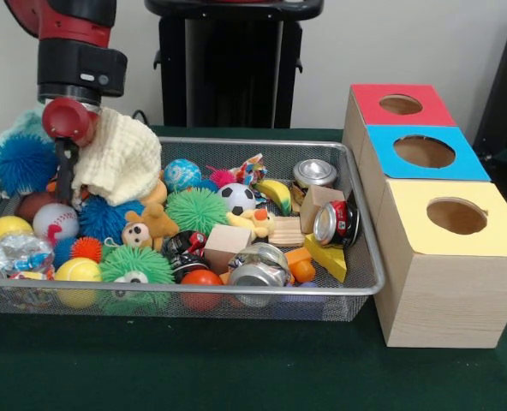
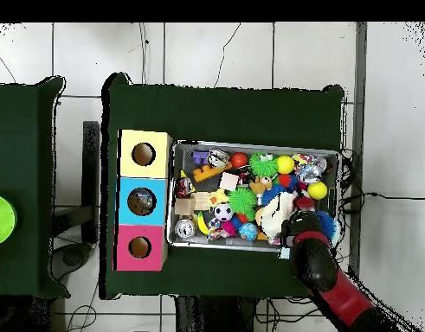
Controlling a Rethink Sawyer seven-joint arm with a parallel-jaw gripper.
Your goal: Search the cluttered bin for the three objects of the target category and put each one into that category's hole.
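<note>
Green-covered counter is seen nearest, and behind it a cream cloth is pinched by the hand above the bin, probably for sorting.

One wire bin, three holed boxes, red, blue, yellow, and three cans are counted.

even, soft indoor light, faint shadows under the mesh bin, glare on the cans.
</note>
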